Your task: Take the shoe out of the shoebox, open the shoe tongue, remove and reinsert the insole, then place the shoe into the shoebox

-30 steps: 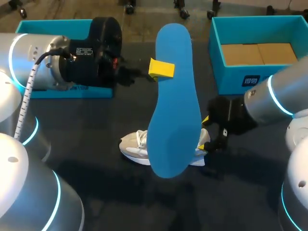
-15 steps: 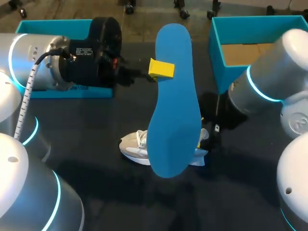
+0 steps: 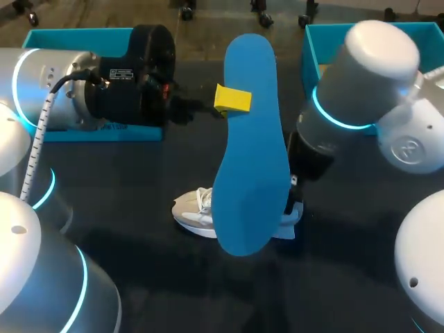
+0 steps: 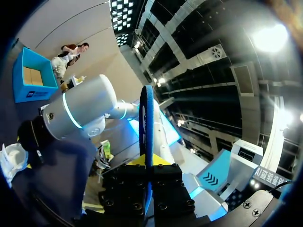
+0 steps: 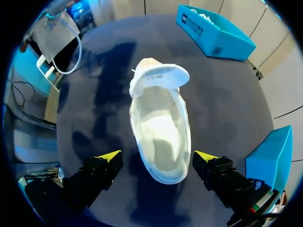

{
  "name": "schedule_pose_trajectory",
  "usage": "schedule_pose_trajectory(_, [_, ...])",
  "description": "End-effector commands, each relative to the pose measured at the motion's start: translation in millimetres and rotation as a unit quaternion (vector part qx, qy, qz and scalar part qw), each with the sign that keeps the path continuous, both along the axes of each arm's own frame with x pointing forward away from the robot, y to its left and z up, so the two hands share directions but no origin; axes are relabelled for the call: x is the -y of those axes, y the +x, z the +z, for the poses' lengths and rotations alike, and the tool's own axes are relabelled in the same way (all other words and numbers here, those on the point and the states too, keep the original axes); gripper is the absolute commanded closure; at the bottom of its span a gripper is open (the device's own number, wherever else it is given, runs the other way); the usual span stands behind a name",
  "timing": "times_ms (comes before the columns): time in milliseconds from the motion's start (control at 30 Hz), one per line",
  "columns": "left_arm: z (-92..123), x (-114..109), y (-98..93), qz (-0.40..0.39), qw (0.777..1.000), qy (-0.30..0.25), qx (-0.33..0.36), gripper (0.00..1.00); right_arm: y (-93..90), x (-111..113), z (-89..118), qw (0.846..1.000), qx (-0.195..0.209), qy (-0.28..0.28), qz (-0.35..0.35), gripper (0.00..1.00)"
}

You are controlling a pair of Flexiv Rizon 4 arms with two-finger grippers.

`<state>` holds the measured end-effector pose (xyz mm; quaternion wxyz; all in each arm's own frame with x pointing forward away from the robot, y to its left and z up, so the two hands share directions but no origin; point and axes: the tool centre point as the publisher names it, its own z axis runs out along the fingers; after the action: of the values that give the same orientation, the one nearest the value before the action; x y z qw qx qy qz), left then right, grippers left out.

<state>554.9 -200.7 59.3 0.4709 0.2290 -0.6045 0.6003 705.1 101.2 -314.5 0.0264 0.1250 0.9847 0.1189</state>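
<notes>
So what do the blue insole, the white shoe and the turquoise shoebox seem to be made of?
Insole: probably foam; matte blue, thin, smooth surface.
Shoe: seems to be white fabric or mesh; soft matte look, tongue folded up; exact textile unclear.
Shoebox: likely cardboard; matte turquoise walls, brown inside.

Dark worktop (image 3: pixel 125 201). At middle: white shoe (image 3: pixel 191 211) (image 5: pixel 161 127), upright on sole, opening upward, tongue folded forward over toe. At far right corner: teal shoebox (image 3: pixel 310 66), open-topped. At far left corner: second teal box (image 3: pixel 69 33). Both boxes well apart from shoe.
</notes>
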Motion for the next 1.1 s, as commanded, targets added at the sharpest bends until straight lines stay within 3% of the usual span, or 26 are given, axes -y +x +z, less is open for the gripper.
schedule_pose_trajectory(33, [-1.2, 0.8, -1.2, 0.001, 1.000, -0.001, 0.000, 1.00, 3.7, -7.9, -2.1, 0.998, -0.013, -0.055, -0.003, 0.00])
schedule_pose_trajectory(800, [-1.2, 0.8, -1.2, 0.001, 1.000, -0.001, 0.000, 1.00, 19.3, -14.1, -13.0, 0.998, -0.016, -0.052, 0.022, 0.00])
schedule_pose_trajectory(1100, [-1.2, 0.8, -1.2, 0.001, 1.000, -0.001, 0.000, 1.00, 34.0, -17.6, -27.6, 0.998, -0.021, -0.044, 0.036, 0.00])
